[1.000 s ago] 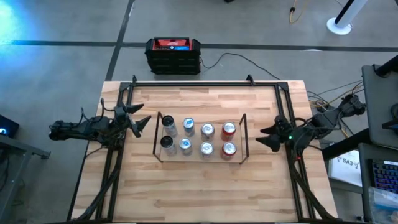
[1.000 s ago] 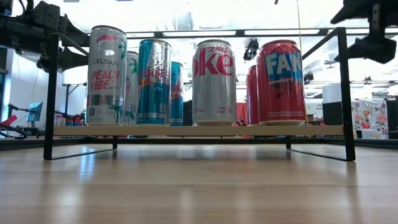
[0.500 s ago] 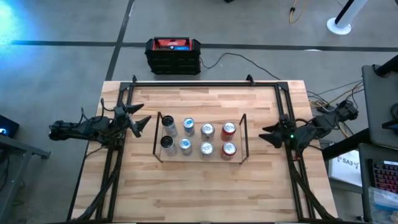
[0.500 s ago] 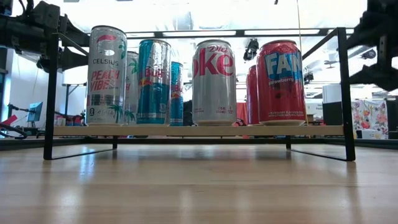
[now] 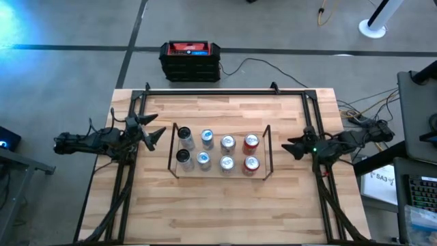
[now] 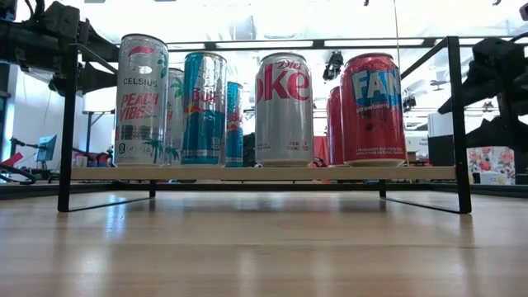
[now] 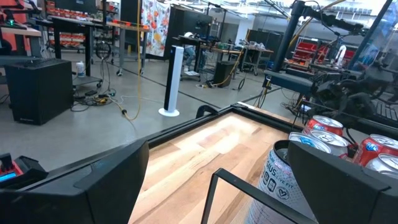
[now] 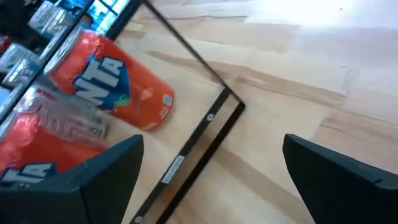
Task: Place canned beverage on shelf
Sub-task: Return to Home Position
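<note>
The shelf (image 5: 220,174), a low black-framed rack with a light wood deck (image 6: 264,173), stands mid-table and carries several cans in two rows: dark-topped cans at its left end (image 5: 184,134), silver-topped ones in the middle (image 5: 227,143), red cans at its right end (image 5: 251,141). In the low view a Celsius can (image 6: 141,101), a teal can (image 6: 204,109), a Diet Coke (image 6: 284,110) and a red Fanta (image 6: 373,110) stand upright on the deck. My left gripper (image 5: 158,134) is open and empty just left of the shelf. My right gripper (image 5: 288,147) is open and empty just right of it.
A black tubular frame (image 5: 225,91) runs around the tabletop's far edge and sides. A black and red box (image 5: 190,60) sits on the floor beyond the far edge. Bare wood lies in front of the shelf (image 5: 218,212).
My right arm has drawn back a little from the shelf toward the table's right edge and has come lower, its wrist swinging toward the near side. The left arm and the cans have kept still.
</note>
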Robot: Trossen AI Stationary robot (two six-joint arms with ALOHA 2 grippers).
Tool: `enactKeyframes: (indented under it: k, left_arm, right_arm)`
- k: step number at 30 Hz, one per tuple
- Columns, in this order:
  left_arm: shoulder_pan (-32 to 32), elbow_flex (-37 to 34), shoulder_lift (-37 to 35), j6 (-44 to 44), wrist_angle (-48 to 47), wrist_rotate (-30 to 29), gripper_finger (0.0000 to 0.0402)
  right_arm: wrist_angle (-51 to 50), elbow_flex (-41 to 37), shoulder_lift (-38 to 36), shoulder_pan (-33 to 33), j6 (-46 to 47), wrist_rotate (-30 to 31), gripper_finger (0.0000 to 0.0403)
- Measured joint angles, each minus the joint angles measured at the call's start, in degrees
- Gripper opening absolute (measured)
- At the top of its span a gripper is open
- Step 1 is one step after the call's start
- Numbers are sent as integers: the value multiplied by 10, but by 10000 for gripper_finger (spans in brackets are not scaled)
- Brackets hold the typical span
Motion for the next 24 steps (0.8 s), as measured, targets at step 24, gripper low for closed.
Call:
enactKeyframes:
  k: [24]
  left_arm:
    - [0,0,0,0,0,0,368]
  right_arm:
    - [-7,-1,74,-83,35,-1,370]
